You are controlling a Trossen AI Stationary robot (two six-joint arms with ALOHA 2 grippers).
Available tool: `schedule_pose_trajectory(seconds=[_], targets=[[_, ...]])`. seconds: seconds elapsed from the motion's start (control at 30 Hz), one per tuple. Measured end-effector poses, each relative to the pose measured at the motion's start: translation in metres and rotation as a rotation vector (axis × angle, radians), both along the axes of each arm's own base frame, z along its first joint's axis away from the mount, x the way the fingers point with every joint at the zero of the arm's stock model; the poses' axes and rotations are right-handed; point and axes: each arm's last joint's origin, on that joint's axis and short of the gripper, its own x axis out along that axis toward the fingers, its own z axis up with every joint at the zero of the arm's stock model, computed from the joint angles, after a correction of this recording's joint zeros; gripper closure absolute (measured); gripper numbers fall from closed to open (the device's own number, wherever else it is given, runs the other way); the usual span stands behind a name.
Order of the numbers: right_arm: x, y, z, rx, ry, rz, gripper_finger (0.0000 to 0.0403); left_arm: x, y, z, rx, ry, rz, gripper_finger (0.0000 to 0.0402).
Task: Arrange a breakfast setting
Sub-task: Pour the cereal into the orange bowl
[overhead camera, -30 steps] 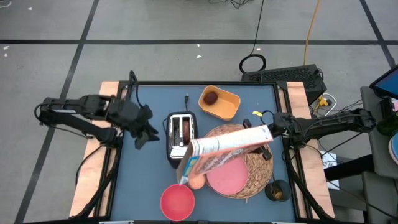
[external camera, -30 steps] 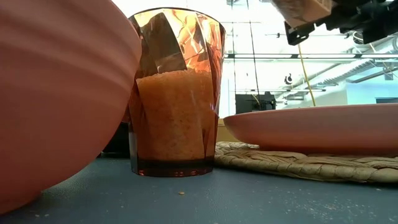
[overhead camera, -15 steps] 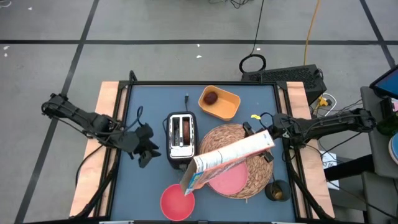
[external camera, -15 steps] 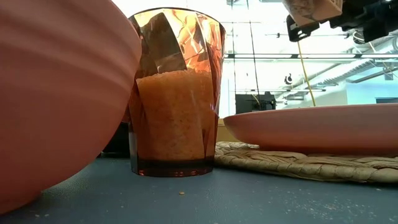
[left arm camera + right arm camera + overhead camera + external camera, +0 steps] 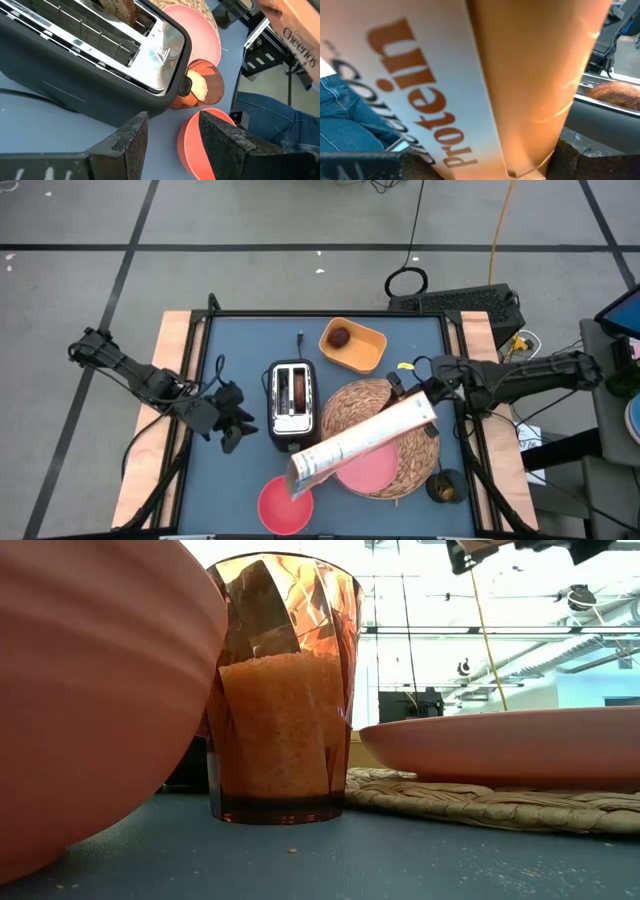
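Over the near-centre of the table, the right gripper (image 5: 432,402) has its jaws closed on one end of a cereal box (image 5: 360,442), tipped with its open mouth above the pink bowl (image 5: 284,506). Step in hand looks like pouring cereal. Pink plate (image 5: 372,470) lies on the straw placemat (image 5: 352,402), right of the toaster (image 5: 291,402). Left gripper (image 5: 231,425), jaws partly apart and holding nothing, waits left of the toaster. Next: steeper tilt, mouth kept over the bowl.
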Motion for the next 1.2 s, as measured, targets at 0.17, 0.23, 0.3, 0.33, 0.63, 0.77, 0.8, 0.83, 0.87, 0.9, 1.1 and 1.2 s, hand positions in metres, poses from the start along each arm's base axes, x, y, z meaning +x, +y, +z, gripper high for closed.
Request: schedule_pose_trajectory(seconds=[0.17,0.23,0.3,0.33,0.63,0.77,0.8,0.83,0.87,0.9,1.1,1.2], targets=[[0.01,0.0,0.0,-0.02,0.05,0.003,0.0202,0.0,-0.001,0.0,0.013,-0.008,0.006,0.022],[0.013,0.001,-0.005,-0.022,0.083,0.001,0.0202,0.0,-0.001,0.0,0.013,-0.008,0.006,0.022],[0.015,0.001,-0.009,-0.025,0.114,0.001,0.0202,0.0,-0.001,0.0,0.009,-0.008,0.009,0.022],[0.016,0.001,-0.011,-0.026,0.125,0.001,0.0202,0.0,-0.001,0.0,0.003,-0.008,0.013,0.022],[0.015,-0.001,-0.013,-0.043,0.15,-0.048,0.0202,-0.007,-0.025,0.001,-0.113,-0.027,-0.026,0.022],[0.015,-0.001,-0.014,-0.03,0.161,-0.053,0.0202,0.0,-0.047,0.0,-0.12,-0.087,-0.089,0.022],[0.015,-0.001,-0.014,-0.029,0.163,-0.054,0.0202,0.002,-0.052,-0.002,-0.104,-0.102,-0.104,0.022],[0.015,-0.001,-0.014,-0.028,0.162,-0.054,0.0202,0.004,-0.057,-0.004,-0.085,-0.116,-0.115,0.022],[0.015,-0.001,-0.014,-0.028,0.165,-0.054,0.0202,0.006,-0.062,-0.005,-0.063,-0.13,-0.125,0.022],[0.015,-0.001,-0.014,-0.027,0.169,-0.054,0.0202,0.008,-0.066,-0.007,-0.043,-0.14,-0.135,0.022],[0.014,-0.001,-0.016,-0.021,0.189,-0.053,0.0202,0.014,-0.079,-0.014,0.07,-0.192,-0.12,0.022],[0.014,-0.001,-0.017,-0.022,0.2,-0.053,0.0202,0.016,-0.083,-0.015,0.081,-0.213,-0.124,0.022]])
